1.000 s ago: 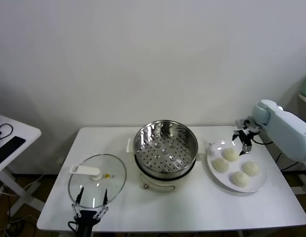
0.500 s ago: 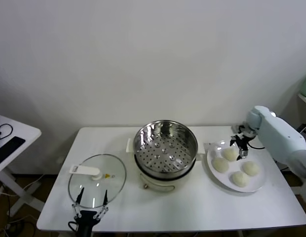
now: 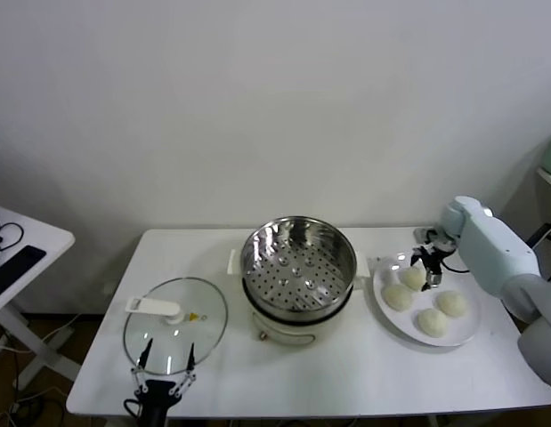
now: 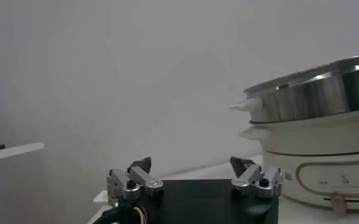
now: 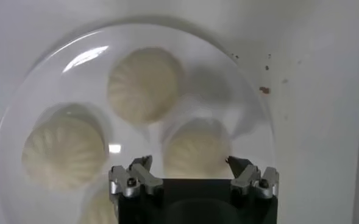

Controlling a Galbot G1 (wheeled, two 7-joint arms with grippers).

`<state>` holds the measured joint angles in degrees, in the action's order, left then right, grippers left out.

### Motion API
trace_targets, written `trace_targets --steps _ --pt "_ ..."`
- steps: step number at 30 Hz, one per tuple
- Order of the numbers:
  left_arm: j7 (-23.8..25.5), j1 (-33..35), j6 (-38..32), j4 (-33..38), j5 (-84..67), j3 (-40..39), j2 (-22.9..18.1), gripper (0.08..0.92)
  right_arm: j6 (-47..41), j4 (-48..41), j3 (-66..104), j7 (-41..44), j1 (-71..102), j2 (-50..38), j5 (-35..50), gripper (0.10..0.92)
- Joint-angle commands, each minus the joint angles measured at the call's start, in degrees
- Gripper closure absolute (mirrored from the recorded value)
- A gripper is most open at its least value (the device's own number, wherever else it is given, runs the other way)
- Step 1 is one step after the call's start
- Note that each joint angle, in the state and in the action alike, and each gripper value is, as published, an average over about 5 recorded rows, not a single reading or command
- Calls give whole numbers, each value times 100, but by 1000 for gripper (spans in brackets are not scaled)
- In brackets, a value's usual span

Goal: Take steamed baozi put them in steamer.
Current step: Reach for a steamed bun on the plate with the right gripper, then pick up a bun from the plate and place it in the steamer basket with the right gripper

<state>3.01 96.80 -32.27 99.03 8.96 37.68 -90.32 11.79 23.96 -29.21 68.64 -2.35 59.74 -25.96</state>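
The right claw (image 3: pixel 426 264) has been lowered closer over the rear steamed baozi (image 3: pixel 413 277); it is held wide open, with nothing gripped.

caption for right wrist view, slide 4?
Open right pincer poised above a baozi on the plate.

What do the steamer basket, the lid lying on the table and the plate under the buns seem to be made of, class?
Steamer basket: polished metal, probably stainless steel; it mirrors the room and has punched holes.
Lid: clear glass, likely; the table shows through, and its handle looks like white plastic.
Plate: glossy white, perhaps glazed ceramic; it carries a bright highlight.
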Motion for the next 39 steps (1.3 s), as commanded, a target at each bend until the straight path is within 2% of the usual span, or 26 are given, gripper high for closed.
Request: trace_targets --steps 1,7,13,18,26,33,39 --pt "-2 -7 -9 -16 28 -13 -5 177 58 -191 252 -46 43 81 -235 203" --pt "-2 -17 -21 -30 31 -5 6 177 64 -225 322 -88 45 92 -272 229" --pt "3 -47 -9 6 40 -20 2 177 89 -195 339 -109 27 87 -278 383" --pt "5 -33 -15 20 46 -28 5 177 119 76 116 -53 -109 -96 -48 429" --pt "-1 19 -42 32 81 -5 12 177 408 839 -1702 77 -1412 -595 1393 431" --pt "-6 58 -52 56 109 -2 3 177 654 2267 -3038 227 -2816 -780 2901 431" --pt "-11 63 -40 66 132 -26 -18 177 828 3401 -3450 106 -3473 -627 3513 431"
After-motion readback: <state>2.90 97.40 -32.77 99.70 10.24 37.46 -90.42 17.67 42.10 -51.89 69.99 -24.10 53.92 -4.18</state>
